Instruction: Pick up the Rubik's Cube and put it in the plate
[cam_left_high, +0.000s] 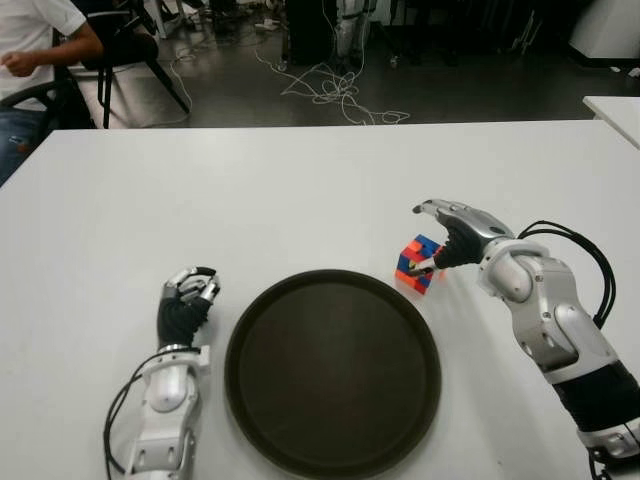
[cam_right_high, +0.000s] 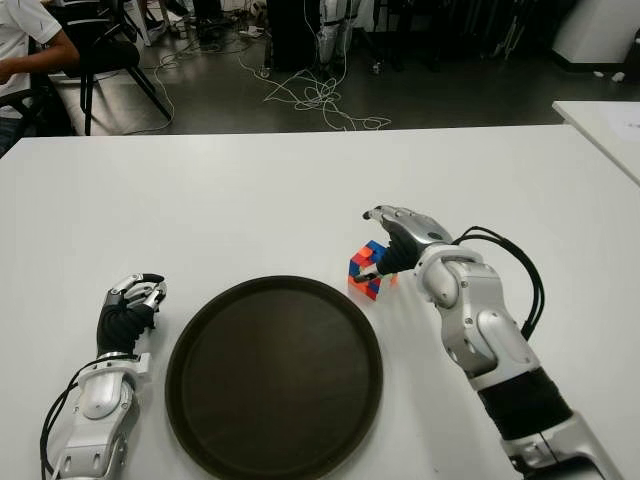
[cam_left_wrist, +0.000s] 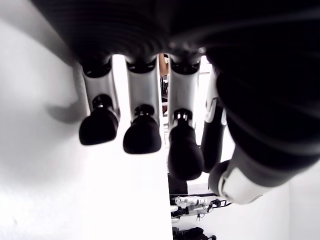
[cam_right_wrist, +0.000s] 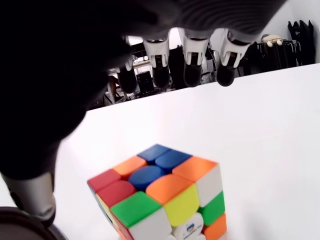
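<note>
The right hand (cam_left_high: 447, 232) hovered spread over the Rubik's Cube (cam_left_high: 417, 264) beside the dark plate (cam_left_high: 332, 372), grasping nothing; the left hand (cam_left_high: 186, 300), left of the plate, was curled empty.

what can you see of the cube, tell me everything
The cube is a small stickerless plastic puzzle, scrambled: blue, orange, red, green, yellow and white tiles, with a small logo on a white one. It sits flat on the white table, just past the right rim of the dark round plate, not in it. The right hand is over it with fingers open; whether the thumb touches it is unclear. The left hand is far from it.
</note>
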